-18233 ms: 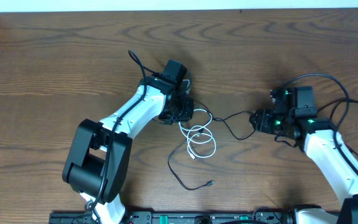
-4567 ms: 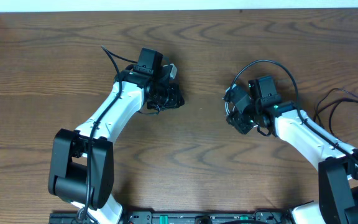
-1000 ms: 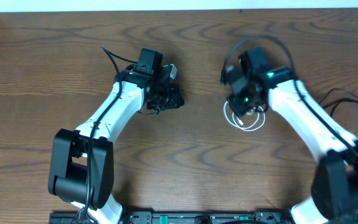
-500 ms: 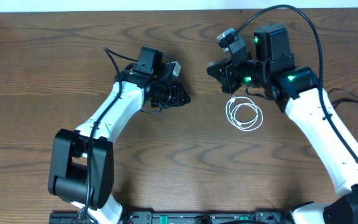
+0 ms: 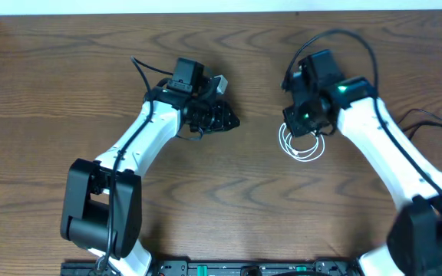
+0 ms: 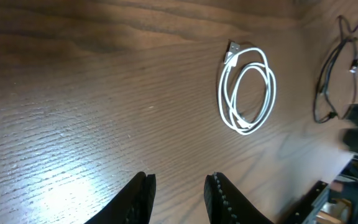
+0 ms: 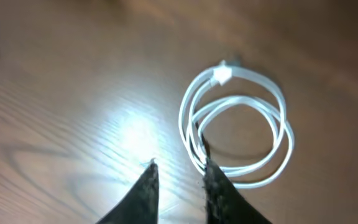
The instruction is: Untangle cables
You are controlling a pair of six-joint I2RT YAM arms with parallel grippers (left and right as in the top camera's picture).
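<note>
The white cable (image 5: pixel 301 144) lies coiled in a small loop on the table, its plug at the top of the loop (image 7: pixel 221 74). My right gripper (image 5: pixel 301 123) hovers over its far-left edge; in the right wrist view the gripper (image 7: pixel 179 169) is slightly open with bare wood in the gap, one fingertip (image 7: pixel 209 168) beside the coil (image 7: pixel 241 127). My left gripper (image 5: pixel 225 119) stands apart to the left, open and empty (image 6: pixel 179 183), facing the coil (image 6: pixel 247 90). A thin black cable (image 6: pixel 319 93) lies beyond it, at the table's far right (image 5: pixel 436 119).
Thick black wires (image 5: pixel 359 38) (image 5: pixel 140 67) arch over the right arm and behind the left wrist. The table's back edge (image 5: pixel 221 12) runs along the top. Brown wood (image 5: pixel 252 184) stretches between the arms.
The right gripper went from half open to shut, then slightly open. It rose away to the back, leaving the white coil on the table, then came back down over it. The left gripper edged slightly right.
</note>
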